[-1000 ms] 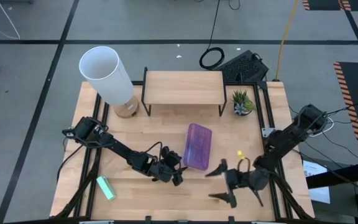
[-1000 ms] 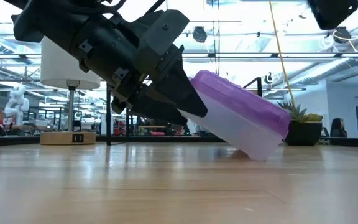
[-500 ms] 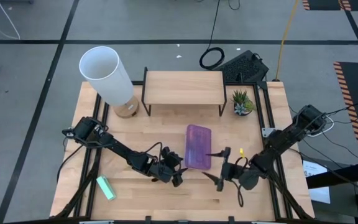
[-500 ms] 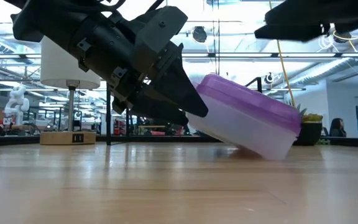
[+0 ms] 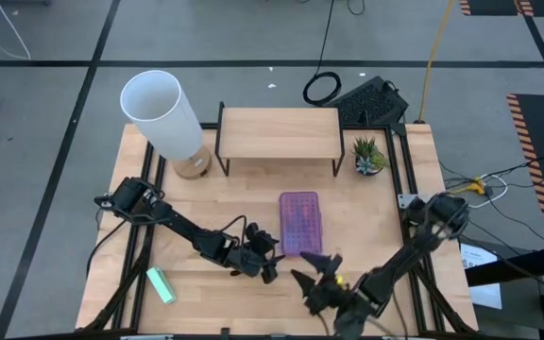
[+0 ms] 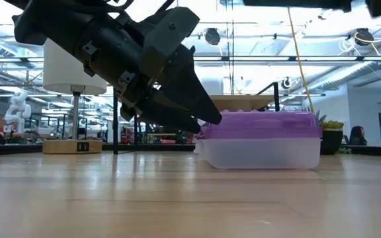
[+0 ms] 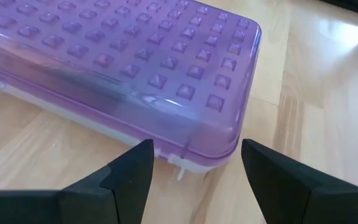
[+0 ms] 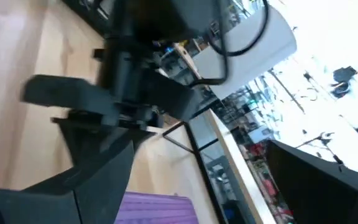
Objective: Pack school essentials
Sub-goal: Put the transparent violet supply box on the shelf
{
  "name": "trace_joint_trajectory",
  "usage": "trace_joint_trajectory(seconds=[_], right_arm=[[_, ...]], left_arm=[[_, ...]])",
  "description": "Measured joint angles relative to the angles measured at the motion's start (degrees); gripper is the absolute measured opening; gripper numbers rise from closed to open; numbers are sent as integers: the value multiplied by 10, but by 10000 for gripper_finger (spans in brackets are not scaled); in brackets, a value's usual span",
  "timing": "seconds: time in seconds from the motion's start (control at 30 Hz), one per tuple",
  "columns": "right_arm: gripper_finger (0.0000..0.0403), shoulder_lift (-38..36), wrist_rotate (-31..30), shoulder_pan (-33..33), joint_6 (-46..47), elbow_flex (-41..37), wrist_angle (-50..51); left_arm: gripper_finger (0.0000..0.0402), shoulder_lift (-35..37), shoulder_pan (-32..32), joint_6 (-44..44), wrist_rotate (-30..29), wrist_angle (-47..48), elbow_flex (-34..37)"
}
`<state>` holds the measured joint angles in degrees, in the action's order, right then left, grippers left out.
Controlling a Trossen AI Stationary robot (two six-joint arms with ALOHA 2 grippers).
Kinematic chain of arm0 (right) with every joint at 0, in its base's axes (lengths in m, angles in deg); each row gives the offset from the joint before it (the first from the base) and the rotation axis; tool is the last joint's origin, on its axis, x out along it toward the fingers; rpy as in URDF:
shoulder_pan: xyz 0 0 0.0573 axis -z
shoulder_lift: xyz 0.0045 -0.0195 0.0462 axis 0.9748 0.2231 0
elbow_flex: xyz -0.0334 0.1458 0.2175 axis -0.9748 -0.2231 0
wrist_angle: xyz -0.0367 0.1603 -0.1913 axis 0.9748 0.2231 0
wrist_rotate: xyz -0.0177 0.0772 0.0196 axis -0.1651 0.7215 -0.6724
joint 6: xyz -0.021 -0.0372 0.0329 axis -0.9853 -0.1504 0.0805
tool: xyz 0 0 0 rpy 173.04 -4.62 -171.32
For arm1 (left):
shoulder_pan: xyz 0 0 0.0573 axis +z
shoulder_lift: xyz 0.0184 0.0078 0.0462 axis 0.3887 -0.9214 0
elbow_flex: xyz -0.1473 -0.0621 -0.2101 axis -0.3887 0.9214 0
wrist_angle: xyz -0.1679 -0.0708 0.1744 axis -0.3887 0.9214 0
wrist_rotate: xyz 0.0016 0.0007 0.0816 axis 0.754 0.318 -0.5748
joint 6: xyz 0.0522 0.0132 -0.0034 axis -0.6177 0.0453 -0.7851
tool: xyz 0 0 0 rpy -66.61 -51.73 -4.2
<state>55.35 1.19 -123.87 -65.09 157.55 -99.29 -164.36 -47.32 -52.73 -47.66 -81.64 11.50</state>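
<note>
Hovering with its fingers spread and gripping nothing, the left gripper (image 7: 191, 180) is sitting low at the near end of the purple-lidded pencil case (image 5: 300, 223), which is lying flat and shut mid-table. Nearby, the right gripper (image 5: 321, 280) is hanging above the table's front edge, seemingly open and empty, though its fingertips are hard to read. With both so close, either arm advancing carelessly risks shoving the case askew or bumping the other; the green crayon box (image 5: 161, 284) is waiting well apart, front-left.

Purple-lidded pencil case (image 5: 300, 223), translucent clear base, studded lid shut, lying flat near the table's middle, small yellow piece (image 5: 340, 280) on the right gripper, green box (image 5: 161, 284) front-left
</note>
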Motion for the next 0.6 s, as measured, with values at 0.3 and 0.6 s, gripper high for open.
trace_joint_trajectory(seconds=[0.3, 0.6], right_arm=[[359, 108, -20, -28, 98, 31, -24], [359, 86, -72, -44, 276, 18, -28]], left_arm=[[246, 4, 0, -18, 34, 8, 0], [246, 102, 14, -91, 1, 16, 0]])
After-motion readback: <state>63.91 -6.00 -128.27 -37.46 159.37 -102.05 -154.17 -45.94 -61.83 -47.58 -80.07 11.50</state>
